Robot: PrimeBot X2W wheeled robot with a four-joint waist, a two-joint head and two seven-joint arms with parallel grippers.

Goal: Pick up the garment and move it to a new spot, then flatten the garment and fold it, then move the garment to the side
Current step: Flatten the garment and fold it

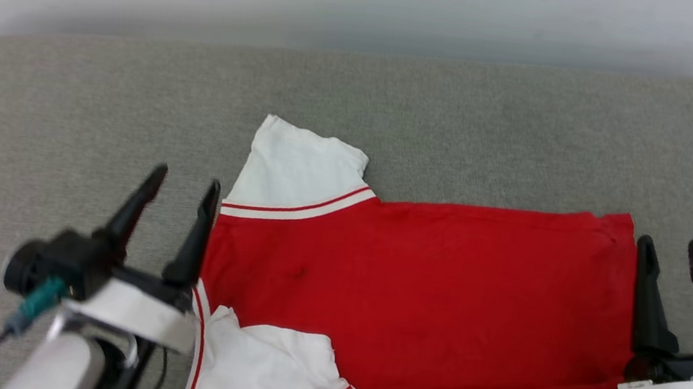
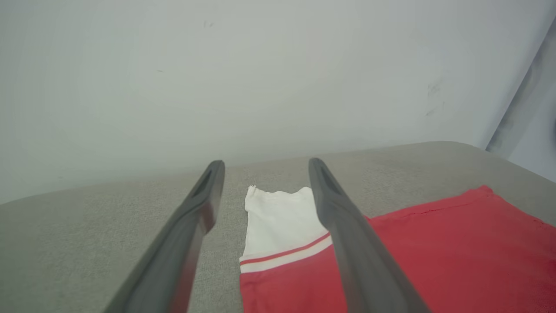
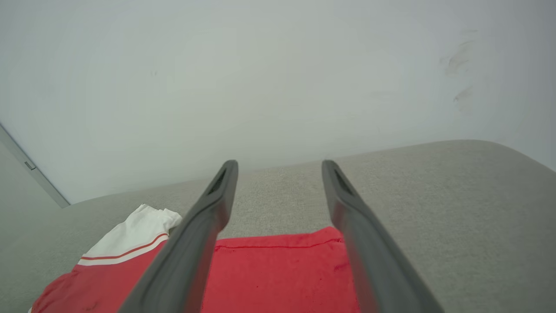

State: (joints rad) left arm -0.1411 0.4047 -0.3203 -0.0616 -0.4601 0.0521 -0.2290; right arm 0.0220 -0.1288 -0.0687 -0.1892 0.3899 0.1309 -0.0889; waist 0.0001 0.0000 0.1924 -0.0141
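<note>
Lying flat on a grey, coarse-woven surface [image 1: 73, 101] with rounded corners is the shirt [image 1: 415, 279]: soft red knit, two white short sleeves edged in white-and-red stripes, with the hem toward the right. One sleeve [image 1: 298, 163] spreads away from the robot and the other [image 1: 271, 360] folds onto the body. The left tool [image 1: 185, 181] stands wide and holds nothing, with one finger at the shoulder edge; I cannot tell whether it touches the cloth. The right tool [image 1: 669, 244] is also wide and empty, just beside the hem.
</note>
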